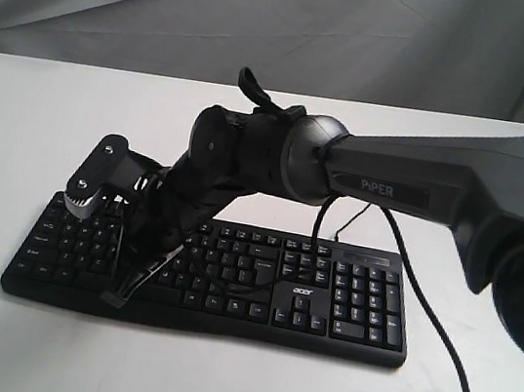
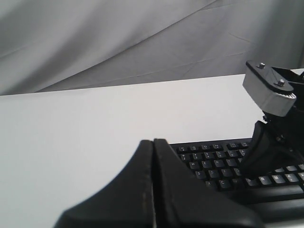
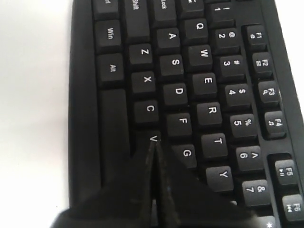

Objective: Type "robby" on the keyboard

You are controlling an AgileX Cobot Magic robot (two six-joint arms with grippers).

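**right arm slung across the keyboard, pincer tip at the v key**

a white table fills most of the exterior view, with a grey cloth hanging behind it along the top of the frame. the right arm comes in from the right edge. it runs nearly level toward the middle, bends at a round joint, then slopes down to the lower left over the keys. a grey camera block sits on its wrist at the left of the frame.

the keyboard lies flat on the table in the lower middle of the frame, long side across it, with the acer logo right of centre.

the right pincer has its fingers pressed together into one thin wedge. in the right wrist view its tip lies over the v key; whether it presses the key i cannot tell.

the left pincer is also pressed together, holding nothing. it is held well above bare table, just beside the keyboard's end in the left wrist view.
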